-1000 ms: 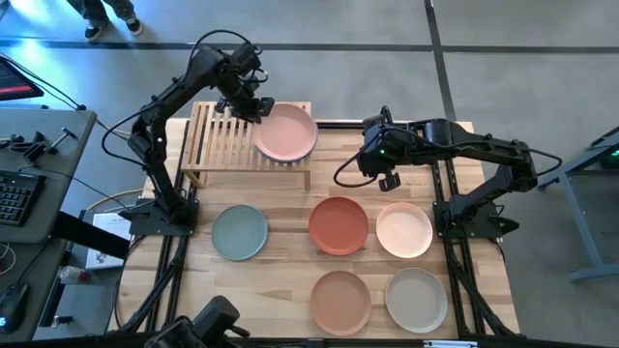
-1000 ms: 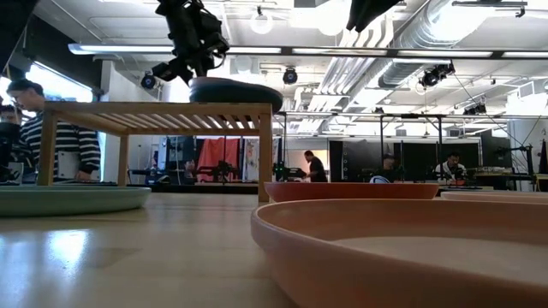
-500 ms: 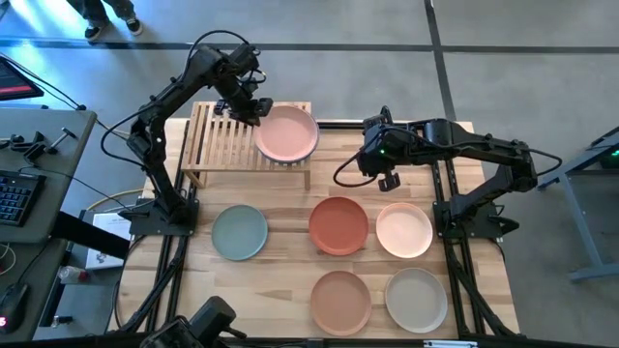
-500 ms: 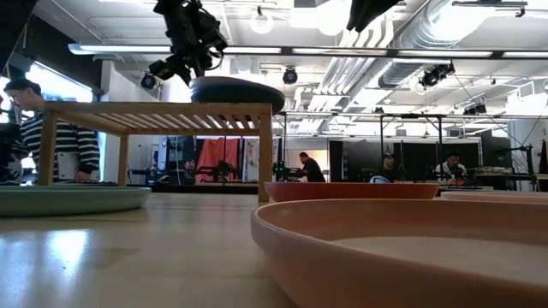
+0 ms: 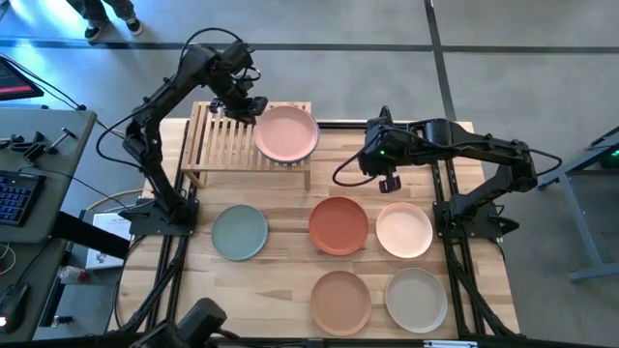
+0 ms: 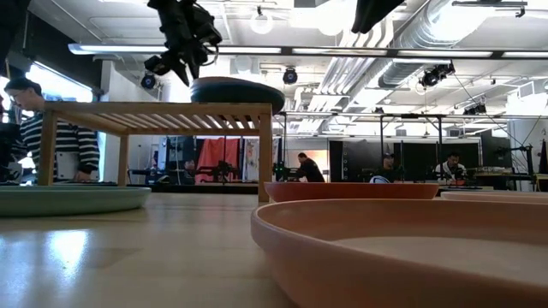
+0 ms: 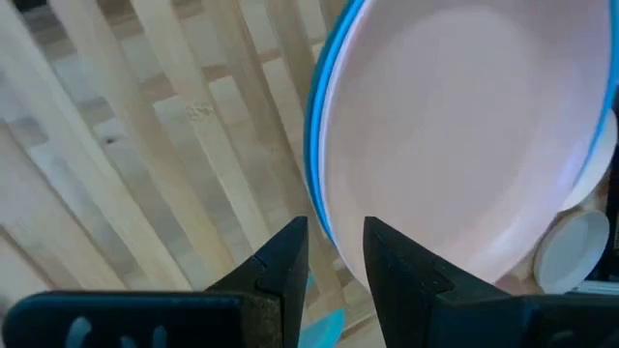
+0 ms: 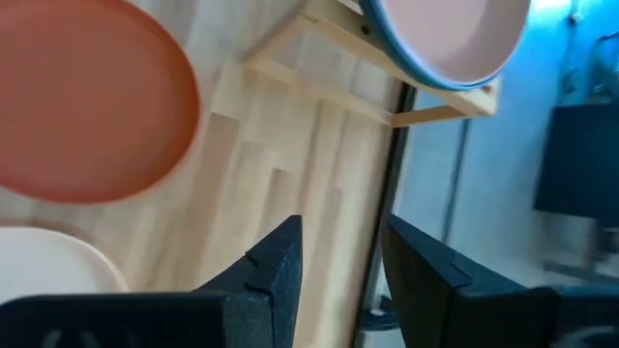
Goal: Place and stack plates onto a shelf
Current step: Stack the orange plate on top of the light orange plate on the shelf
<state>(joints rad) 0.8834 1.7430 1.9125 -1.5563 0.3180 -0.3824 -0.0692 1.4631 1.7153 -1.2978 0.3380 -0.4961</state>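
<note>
L gripper (image 5: 246,104) hangs above the shelf (image 5: 224,141), over its slats nr the back edge, just beside the left rim of the pink plate (image 5: 286,134). Jaws stand apart w/ nothing between them – released, not grasping. From its wrist cam the two fingers (image 7: 278,263) frame the rim: a pink plate sitting on a blue one (image 7: 313,145), whose edge shows as a thin line underneath. The stack sits on the shelf's right end, overhanging the right front corner a bit.

R gripper (image 5: 385,174) hovers over the desk nr its back edge, right of the shelf, also released & empty. Just in front of it, toward the desk's right edge: peach plate (image 5: 403,230). Terracotta plate (image 5: 338,224) is next to that, desk centre. Behind those two from the arm's side, i.e. at the front edge: tan-orange plate (image 5: 340,299) & beige plate (image 5: 417,298). Sage green plate (image 5: 239,232) sits alone, left-centre of the desk, in front of the shelf's left half.

What matters for the next pick, I'd say: plates are round, so no long axis to line up w/ – only which rim is closest. Sage green lies on L arm's side, toward the front edge from its claw. Peach & terracotta are nearer R arm; peach is almost directly below-front of R claw. Shelf's left half looks bare, so there's room for a 2nd stack.
</note>
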